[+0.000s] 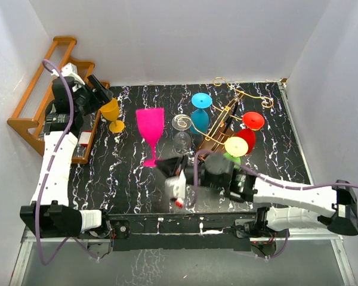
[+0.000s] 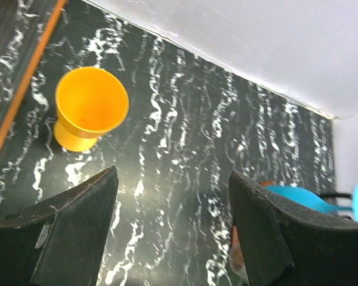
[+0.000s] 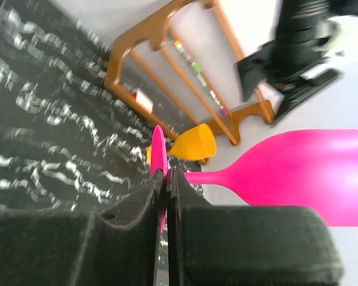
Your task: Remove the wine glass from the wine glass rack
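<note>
A pink wine glass (image 1: 150, 131) is held upright in the air left of the wine glass rack (image 1: 222, 122), a brown wooden stand with gold wire arms. My right gripper (image 1: 167, 168) is shut on the rim of the pink glass's foot. In the right wrist view the fingers (image 3: 149, 202) pinch the thin pink foot disc (image 3: 157, 152), with the bowl (image 3: 310, 173) off to the right. Blue (image 1: 200, 101), red (image 1: 252, 121) and green (image 1: 235, 146) glasses hang on the rack. My left gripper (image 1: 101, 89) is open and empty (image 2: 173, 179) above the table, near an orange glass (image 2: 89, 107).
An orange-brown stepped shelf (image 1: 33, 101) stands at the far left. The orange glass (image 1: 111, 113) stands beside it. A clear glass (image 1: 181, 128) stands between the pink glass and the rack. White walls close in the back and sides.
</note>
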### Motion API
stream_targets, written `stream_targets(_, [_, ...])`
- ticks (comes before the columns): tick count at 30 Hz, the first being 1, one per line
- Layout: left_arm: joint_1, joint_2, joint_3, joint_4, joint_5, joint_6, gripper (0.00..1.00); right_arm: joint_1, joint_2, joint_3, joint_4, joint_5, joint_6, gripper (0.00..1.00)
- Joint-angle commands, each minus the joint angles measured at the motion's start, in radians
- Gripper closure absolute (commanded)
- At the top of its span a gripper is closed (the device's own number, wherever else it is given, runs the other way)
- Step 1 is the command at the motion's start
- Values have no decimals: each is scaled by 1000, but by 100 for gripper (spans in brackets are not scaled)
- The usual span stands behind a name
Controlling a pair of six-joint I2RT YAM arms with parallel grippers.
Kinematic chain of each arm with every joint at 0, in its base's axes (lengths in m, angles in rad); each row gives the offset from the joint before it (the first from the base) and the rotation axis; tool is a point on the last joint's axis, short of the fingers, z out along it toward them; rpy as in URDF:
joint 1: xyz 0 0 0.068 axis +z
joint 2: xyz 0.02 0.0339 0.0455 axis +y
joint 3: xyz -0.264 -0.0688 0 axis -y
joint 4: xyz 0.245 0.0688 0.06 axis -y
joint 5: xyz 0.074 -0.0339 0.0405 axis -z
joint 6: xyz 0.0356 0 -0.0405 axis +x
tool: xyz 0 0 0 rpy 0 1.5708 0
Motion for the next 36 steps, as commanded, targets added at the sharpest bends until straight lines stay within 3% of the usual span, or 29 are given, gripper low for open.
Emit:
stream_targets(1, [-1,-91,41,-149,200,-40,28,182,25,-163,114,323,-313,92])
stream_targets(7, [-2,-129,38,-312,406,-1,29,310,59,-397,315,537,-504,92])
stream_targets(13, [-1,-186,-25,-442,568,71,30,355,72,-521,469,603,-662,92])
stream_targets(21, [-26,-277,-219,-348,774,8,34,366,152,-520,535,613,-712,92])
stream_targets(36, [-105,-319,-304,-419,741,104,35,365,238,-494,569,633,-708,92])
